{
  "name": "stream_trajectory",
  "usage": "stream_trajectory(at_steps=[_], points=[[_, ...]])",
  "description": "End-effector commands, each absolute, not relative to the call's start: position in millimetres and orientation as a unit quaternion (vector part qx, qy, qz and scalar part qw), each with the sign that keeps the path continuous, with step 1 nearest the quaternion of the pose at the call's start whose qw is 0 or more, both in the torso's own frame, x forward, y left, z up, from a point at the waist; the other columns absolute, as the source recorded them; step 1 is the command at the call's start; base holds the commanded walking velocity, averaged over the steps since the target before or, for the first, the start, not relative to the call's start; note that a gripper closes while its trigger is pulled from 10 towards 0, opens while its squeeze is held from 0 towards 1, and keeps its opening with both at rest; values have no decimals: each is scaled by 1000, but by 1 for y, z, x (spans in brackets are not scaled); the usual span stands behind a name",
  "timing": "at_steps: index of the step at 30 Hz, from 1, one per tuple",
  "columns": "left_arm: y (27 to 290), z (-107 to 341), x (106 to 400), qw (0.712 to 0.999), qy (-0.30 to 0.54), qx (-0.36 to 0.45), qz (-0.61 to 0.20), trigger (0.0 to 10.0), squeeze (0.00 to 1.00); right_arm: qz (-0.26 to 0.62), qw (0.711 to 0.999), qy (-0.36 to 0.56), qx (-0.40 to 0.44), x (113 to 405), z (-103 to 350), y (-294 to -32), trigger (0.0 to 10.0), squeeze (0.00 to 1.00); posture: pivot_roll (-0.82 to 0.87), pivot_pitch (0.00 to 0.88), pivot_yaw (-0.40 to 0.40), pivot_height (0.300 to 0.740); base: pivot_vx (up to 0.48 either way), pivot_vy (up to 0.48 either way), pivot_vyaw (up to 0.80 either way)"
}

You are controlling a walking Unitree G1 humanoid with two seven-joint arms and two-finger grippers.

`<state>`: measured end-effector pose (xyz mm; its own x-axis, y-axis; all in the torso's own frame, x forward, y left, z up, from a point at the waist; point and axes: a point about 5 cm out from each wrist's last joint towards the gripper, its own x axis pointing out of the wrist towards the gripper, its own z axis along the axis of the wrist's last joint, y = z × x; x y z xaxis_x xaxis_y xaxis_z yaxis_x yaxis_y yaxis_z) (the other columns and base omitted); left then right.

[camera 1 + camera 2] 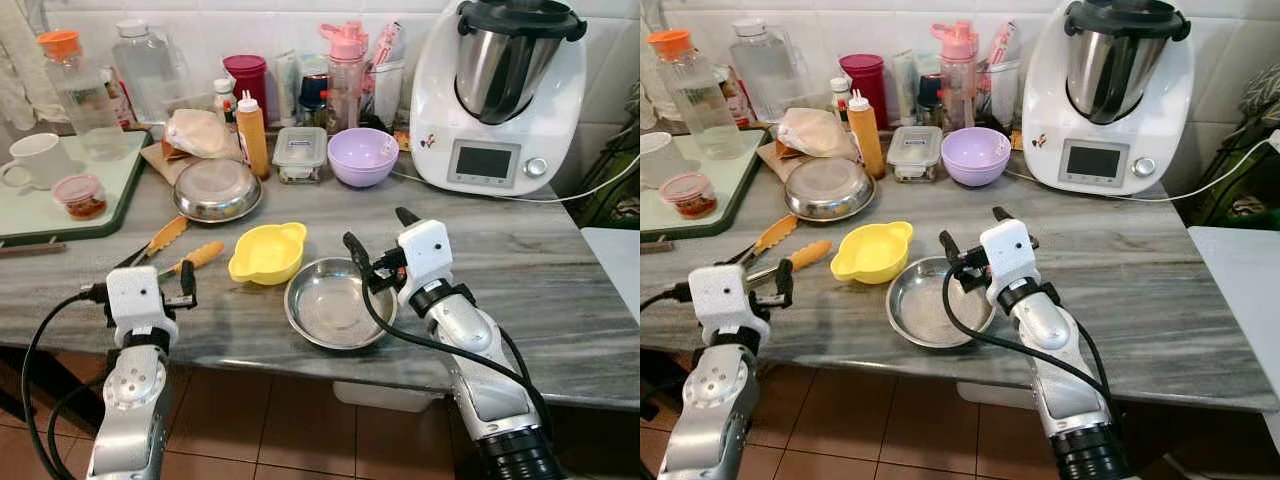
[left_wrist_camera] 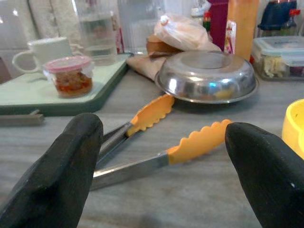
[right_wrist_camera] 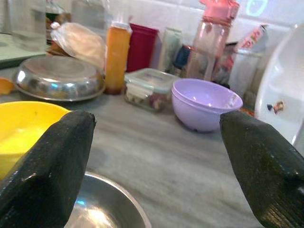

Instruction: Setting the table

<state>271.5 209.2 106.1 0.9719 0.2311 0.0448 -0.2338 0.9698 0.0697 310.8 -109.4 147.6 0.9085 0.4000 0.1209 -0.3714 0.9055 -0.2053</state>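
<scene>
steel bowl (image 1: 338, 302) sits upright and empty at the front edge of the worktop (image 1: 520, 270), yellow bowl (image 1: 267, 251) just beside it on the robot's left, the two rims near or touching, can't tell which. right end effector (image 1: 377, 246) hovers at the steel bowl's far right rim, fingers spread wide, nothing between them; in the right wrist view the rim lies low between the fingers. left end effector (image 1: 150, 291) also open and empty, near the front edge, lined up on the orange-tipped tongs (image 1: 178, 249) lying flat ahead of it.

behind: inverted steel dish (image 1: 216, 189), orange sauce bottle (image 1: 252, 135), lidded food container (image 1: 300, 153), purple bowl (image 1: 363, 157), white cooking machine (image 1: 500, 95) at back right, green tray (image 1: 100, 215) with a mug (image 1: 38, 160) and small jar (image 1: 80, 196) at back left.

judgement: step in hand looks like a rim grasp on the steel bowl. to do it well, drop one finger inside and one outside the wall, close square on the rim, lift straight up. thin polished steel likely slips and tips, so grip deep. keep clear of the yellow bowl and the trailing cable (image 1: 420, 342)
</scene>
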Motion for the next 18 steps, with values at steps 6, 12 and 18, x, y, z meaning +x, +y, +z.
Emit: stream_trajectory(at_steps=[6,12,18], points=[[212,114,275,990,-36,37,134,10000,0,174,977,-80,-91,311,145,-117,10000,0,-103,0,38,740,0,0,0],[215,115,275,989,-36,37,135,10000,0,160,980,-74,-91,308,141,-123,10000,0,-116,0,52,740,0,0,0],[212,111,270,991,-30,38,125,10000,0,143,983,-74,-91,304,140,-129,10000,0,-141,0,69,740,0,0,0]])
